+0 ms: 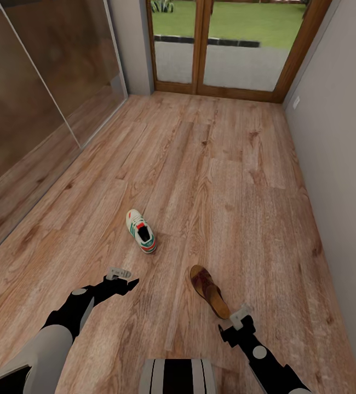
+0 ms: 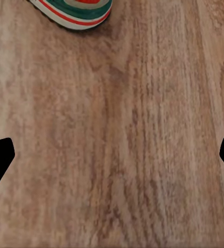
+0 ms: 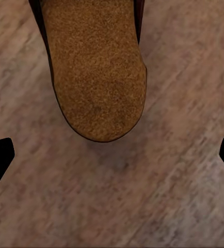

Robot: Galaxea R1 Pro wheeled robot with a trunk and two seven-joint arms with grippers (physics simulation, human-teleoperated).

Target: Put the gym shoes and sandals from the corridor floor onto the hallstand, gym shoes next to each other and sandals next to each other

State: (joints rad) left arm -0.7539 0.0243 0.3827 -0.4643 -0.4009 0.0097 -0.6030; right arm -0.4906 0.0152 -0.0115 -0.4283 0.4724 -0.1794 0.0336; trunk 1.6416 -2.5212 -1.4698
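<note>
- A gym shoe [image 1: 141, 231] sits upright on its sole on the corridor floor [image 1: 211, 164], left of centre, lying at a slant. It is white with green side stripes, a red tongue label and red trim.
- A sandal [image 1: 210, 290] lies flat on the floor, nearer and to the right of the shoe, well apart from it. It is dark brown with a tan footbed and straps.

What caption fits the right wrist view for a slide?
Open right gripper above the rounded end of a dark brown leather sandal on light wood-grain floor.

Head high; wrists close over floor [image 1: 211, 164]
</note>
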